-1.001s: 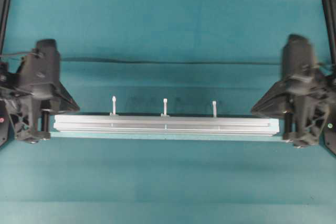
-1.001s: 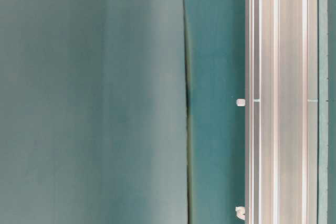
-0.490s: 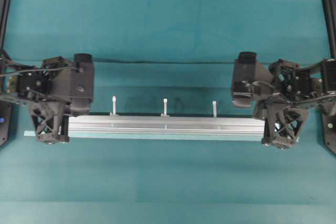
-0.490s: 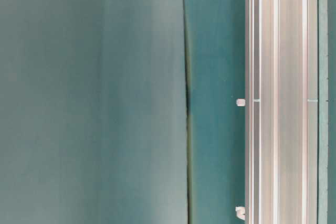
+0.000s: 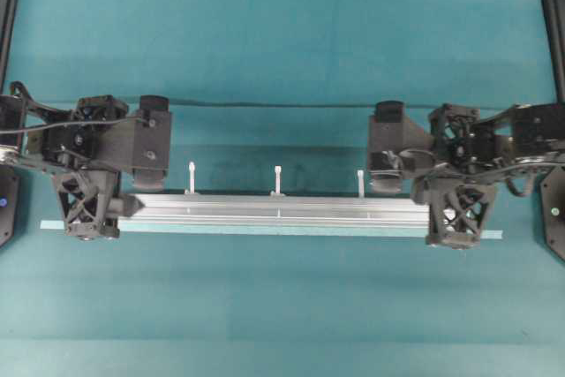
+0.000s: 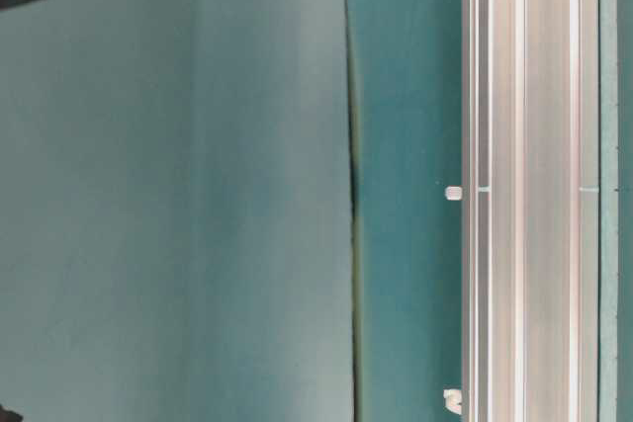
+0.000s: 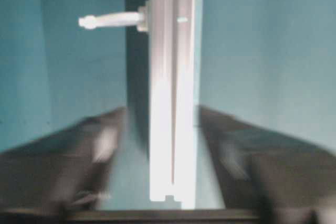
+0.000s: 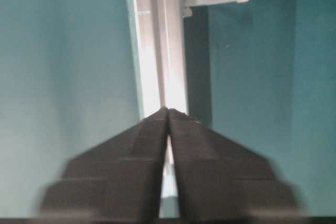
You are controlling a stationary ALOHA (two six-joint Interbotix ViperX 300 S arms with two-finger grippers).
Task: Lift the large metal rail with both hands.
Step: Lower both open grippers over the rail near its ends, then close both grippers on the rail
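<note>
both arms reach in low from the sides of the overhead view, wrists bent so each gripper points inward along the teal table (image 5: 282,33), the left gripper (image 5: 132,205) at the 9 o'clock end of the large metal rail (image 5: 278,209) and the right gripper (image 5: 422,205) at its 3 o'clock end. the rail lies flat near the middle of the table, its long axis running straight from 9 to 3 o'clock in that view, with three small white pegs (image 5: 277,180) standing off its 12 o'clock side. in the left wrist view the left fingers (image 7: 79,161) are spread wide, one on each side of the rail's end (image 7: 170,103) with table showing between them and the metal, so nothing is gripped. in the right wrist view the right fingers (image 8: 136,166) meet tip to tip above the rail (image 8: 160,51), with only a thin slit between them lower down, and they hold nothing. a thin pale strip (image 5: 490,235) lies along the rail's 6 o'clock edge, poking out past both ends.
</note>
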